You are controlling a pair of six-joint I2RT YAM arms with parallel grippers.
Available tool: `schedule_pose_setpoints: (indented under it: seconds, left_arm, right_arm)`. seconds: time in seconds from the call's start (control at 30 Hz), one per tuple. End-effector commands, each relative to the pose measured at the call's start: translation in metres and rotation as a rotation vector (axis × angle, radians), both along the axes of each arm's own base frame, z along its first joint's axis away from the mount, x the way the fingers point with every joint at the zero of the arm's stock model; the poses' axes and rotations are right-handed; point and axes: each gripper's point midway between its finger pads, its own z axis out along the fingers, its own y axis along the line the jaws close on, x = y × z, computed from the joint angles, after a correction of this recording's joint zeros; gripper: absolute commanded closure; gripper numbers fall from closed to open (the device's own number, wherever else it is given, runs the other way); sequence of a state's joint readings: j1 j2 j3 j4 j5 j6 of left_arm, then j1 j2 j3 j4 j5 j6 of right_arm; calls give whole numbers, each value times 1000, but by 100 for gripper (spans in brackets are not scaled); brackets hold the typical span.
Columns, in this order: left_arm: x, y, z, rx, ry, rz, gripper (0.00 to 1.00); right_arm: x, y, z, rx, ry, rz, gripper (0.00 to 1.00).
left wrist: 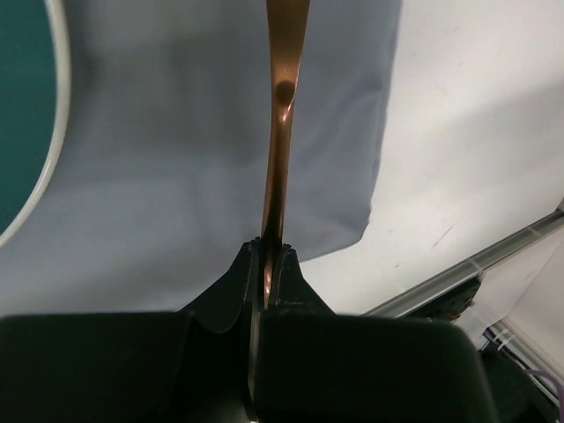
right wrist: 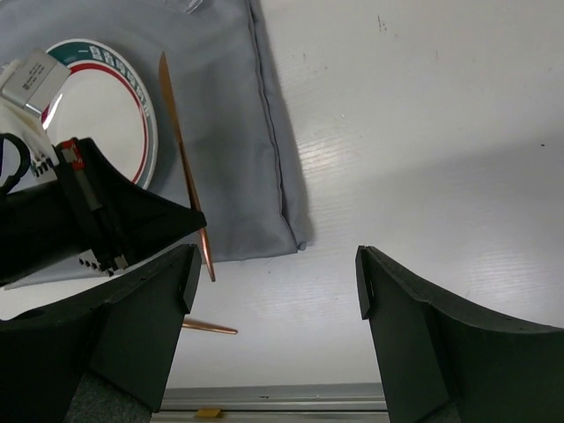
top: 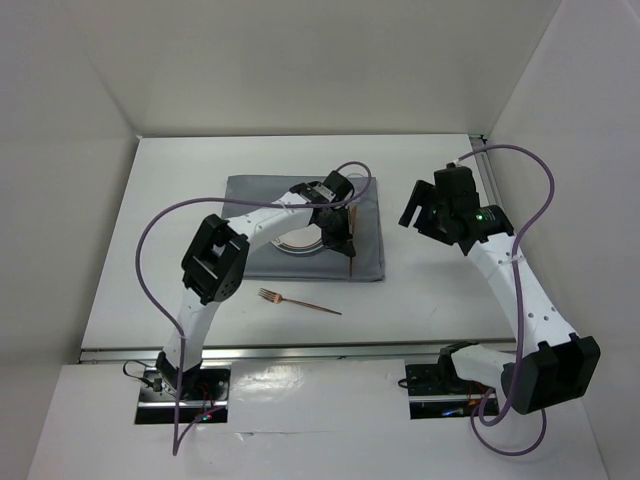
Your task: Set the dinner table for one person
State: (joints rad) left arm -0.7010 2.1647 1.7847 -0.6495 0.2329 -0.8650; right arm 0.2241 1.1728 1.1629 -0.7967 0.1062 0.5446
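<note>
Left pincer (left wrist: 267, 251) clenched on copper utensil (left wrist: 280, 132). Its long axis runs near-far along the grey mat's (top: 365, 255) right edge, beside the plate (right wrist: 97, 115). Right pincer (right wrist: 275, 282) released over the white surface (right wrist: 423, 132).

no text, label, brand or number can be read, and the marks on the rim of the plate (right wrist: 99, 119) are too small.

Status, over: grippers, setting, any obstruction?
Left gripper shut on copper utensil, over mat right of plate. Right gripper open, empty, above dinner table. Fork on table, off mat. Nothing blocking.
</note>
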Motion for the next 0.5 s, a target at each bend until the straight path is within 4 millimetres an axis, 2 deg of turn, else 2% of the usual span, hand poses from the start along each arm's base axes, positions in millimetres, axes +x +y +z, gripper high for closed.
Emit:
schedule_pose_setpoints:
  seconds: [0.0, 0.2, 0.3, 0.33, 0.47]
  left_arm:
    - [19, -19, 18, -66, -29, 33, 100]
    - [33, -25, -3, -24, -7, 78, 100]
    - [41, -29, -4, -25, -13, 92, 100]
    - [40, -28, -13, -8, 6, 92, 100]
    - [46, -22, -21, 48, 0, 138, 100]
  right_arm:
    - [-4, -7, 17, -14, -41, -18, 17]
    - [-5, -8, 15, -16, -32, -18, 17]
    - [-9, -9, 13, -18, -23, -18, 17]
    - [-9, -9, 13, -18, -23, -18, 17]
    - [-10, -9, 15, -7, -30, -18, 17]
